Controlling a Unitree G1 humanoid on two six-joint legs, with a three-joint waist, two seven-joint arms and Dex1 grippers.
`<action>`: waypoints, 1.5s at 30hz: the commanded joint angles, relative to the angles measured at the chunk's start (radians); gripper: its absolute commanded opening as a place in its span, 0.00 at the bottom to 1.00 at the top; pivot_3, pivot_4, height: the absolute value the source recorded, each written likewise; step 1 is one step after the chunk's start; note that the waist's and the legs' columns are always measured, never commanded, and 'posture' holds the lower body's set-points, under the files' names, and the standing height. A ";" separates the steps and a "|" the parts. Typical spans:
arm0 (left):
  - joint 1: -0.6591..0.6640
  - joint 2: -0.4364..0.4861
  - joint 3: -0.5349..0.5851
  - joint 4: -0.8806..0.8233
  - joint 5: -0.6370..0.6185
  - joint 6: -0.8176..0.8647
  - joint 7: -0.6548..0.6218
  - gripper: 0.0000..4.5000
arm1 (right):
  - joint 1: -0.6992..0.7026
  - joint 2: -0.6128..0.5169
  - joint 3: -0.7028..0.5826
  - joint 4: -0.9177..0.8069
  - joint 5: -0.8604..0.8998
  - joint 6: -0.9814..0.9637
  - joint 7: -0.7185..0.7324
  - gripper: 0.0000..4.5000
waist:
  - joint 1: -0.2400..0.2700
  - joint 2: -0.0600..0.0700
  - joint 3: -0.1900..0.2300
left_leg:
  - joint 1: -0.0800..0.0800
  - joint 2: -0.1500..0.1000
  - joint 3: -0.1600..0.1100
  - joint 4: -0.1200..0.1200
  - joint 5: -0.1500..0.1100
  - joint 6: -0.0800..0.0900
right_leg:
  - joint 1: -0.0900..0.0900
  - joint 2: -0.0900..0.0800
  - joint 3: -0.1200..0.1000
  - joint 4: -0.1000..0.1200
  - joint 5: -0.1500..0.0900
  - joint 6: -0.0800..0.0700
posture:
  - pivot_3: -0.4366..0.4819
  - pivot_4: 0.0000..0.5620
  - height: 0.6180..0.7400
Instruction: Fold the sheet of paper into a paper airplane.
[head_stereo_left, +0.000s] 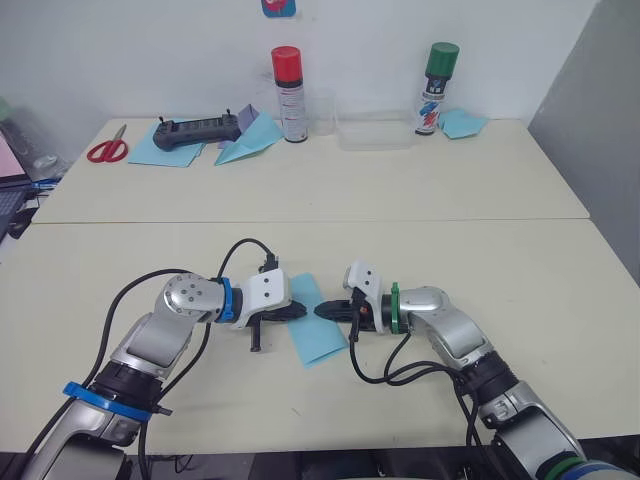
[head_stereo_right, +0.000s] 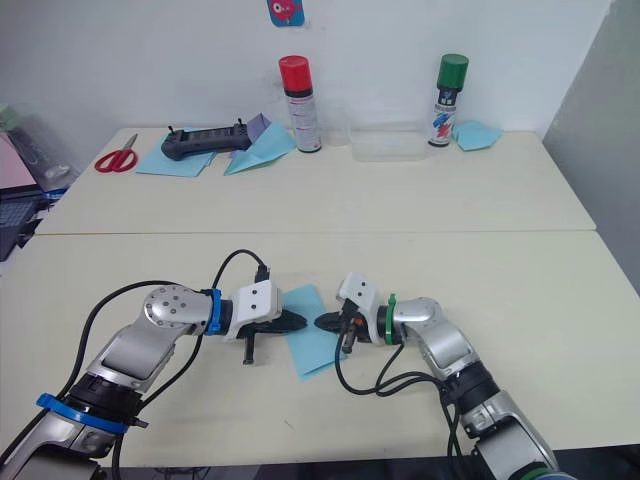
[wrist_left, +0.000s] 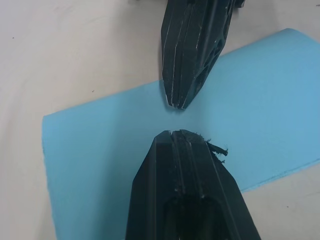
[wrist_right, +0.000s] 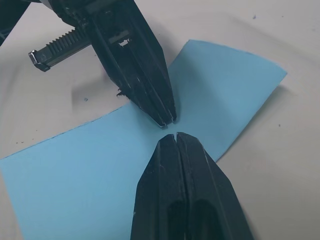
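Cream table (head_stereo_left: 560, 300), white wall (head_stereo_left: 150, 60)

The two eye views look forward and down from the head over the whole table (head_stereo_left: 420, 215), side by side, sharing nearly the same scene from near edge to far wall. Each wrist view sits very close, looking along its own fingers at the sheet of paper (wrist_left: 110, 150); both share that sheet, where the left gripper (wrist_right: 167, 120) and right gripper (wrist_left: 175, 102) meet tip to tip
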 joint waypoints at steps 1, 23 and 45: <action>0.041 0.010 -0.046 0.041 0.045 0.016 -0.017 0.00 | 0.035 -0.034 0.005 0.019 -0.026 0.010 0.007 0.00 | 0.000 0.000 -0.001 | 0.000 0.000 0.000 0.000 0.000 0.000 | 0.000 0.000 0.000 0.000 0.000 0.000 | 0.48 0.27 1.00; -0.026 -0.039 -0.057 0.169 0.078 -0.076 0.016 0.00 | 0.058 -0.117 -0.007 -0.171 0.072 0.175 0.118 0.00 | 0.006 0.000 -0.009 | 0.009 -0.001 -0.001 -0.004 0.000 0.000 | 0.010 -0.001 0.000 -0.004 -0.004 -0.007 | 0.48 0.27 1.00; 0.001 -0.024 -0.061 0.133 0.074 -0.066 -0.001 0.00 | -0.035 -0.082 0.029 0.087 -0.053 -0.028 0.128 0.00 | 0.006 0.001 -0.009 | 0.009 -0.001 -0.001 -0.004 0.000 0.000 | 0.010 -0.001 0.000 -0.005 -0.001 -0.002 | 0.48 0.27 1.00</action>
